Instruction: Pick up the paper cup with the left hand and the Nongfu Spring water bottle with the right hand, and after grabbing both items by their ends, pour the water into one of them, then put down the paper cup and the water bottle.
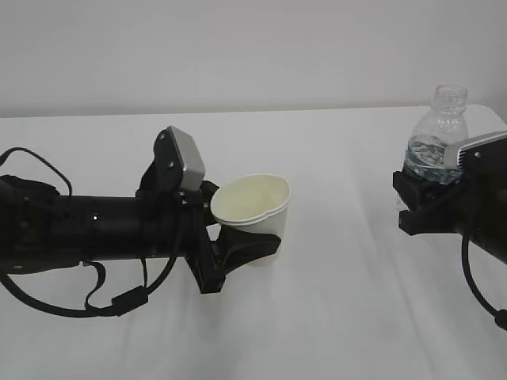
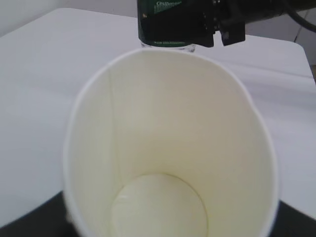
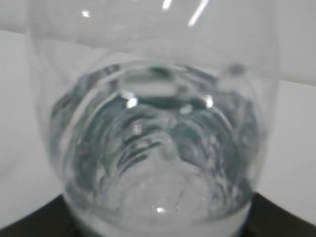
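My left gripper (image 1: 238,228) is shut on the lower part of the white paper cup (image 1: 255,207). The cup tilts, and its cream inside faces up and toward the exterior camera. In the left wrist view the paper cup (image 2: 168,148) fills the frame and looks dry inside. Far right, my right gripper (image 1: 420,194) is shut on the Nongfu Spring water bottle (image 1: 437,134), which stands upright with its capless neck on top. Water (image 1: 428,158) shows low in the clear plastic, and as water (image 3: 158,168) through the bottle (image 3: 153,64) in the right wrist view. The bottle's green label (image 2: 163,22) shows beyond the cup's rim.
A white table (image 1: 341,301) runs under both arms, with a pale wall (image 1: 238,47) behind it. The table's back edge runs near the bottle. Black cables (image 1: 95,297) loop under the left arm. A wide gap of bare table lies between cup and bottle.
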Controlling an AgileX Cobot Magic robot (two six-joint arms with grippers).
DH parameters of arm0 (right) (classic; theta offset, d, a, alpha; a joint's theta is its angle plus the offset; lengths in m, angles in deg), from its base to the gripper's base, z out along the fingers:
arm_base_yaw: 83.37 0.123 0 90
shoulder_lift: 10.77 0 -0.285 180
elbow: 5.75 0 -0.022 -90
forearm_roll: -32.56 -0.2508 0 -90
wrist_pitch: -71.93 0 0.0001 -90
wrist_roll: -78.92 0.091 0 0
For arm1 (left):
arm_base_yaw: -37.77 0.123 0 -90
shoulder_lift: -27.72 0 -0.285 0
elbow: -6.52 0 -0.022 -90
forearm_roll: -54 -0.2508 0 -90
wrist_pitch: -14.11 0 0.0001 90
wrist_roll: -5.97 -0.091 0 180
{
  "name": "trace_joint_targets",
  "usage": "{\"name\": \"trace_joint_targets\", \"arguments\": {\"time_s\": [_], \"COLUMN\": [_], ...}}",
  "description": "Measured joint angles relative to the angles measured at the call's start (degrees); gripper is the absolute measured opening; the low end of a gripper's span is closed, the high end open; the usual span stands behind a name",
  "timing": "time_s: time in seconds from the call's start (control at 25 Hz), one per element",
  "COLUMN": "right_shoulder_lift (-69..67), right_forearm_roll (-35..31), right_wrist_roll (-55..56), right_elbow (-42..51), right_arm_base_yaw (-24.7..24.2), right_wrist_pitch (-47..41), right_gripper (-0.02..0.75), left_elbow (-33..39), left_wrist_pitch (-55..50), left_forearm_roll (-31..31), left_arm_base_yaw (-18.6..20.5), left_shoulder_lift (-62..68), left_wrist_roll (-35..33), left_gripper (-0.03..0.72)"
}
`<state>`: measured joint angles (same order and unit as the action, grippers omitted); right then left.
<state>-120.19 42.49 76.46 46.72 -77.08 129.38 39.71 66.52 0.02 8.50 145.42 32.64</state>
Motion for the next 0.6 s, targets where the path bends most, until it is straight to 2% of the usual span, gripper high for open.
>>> {"name": "trace_joint_targets", "arguments": {"time_s": [0.6], "right_shoulder_lift": [9.18], "right_forearm_roll": [0.36], "right_wrist_roll": [0.00], "right_elbow": [0.24], "right_arm_base_yaw": [0.00], "right_wrist_pitch": [-12.43], "right_gripper": [0.391], "left_elbow": [-1.13], "left_wrist_pitch": [-2.36], "left_forearm_roll": [-0.47], "left_arm_base_yaw": [-3.84], "left_shoulder_lift": [0.00], "left_wrist_roll": [1.05], "left_gripper": [0.436]}}
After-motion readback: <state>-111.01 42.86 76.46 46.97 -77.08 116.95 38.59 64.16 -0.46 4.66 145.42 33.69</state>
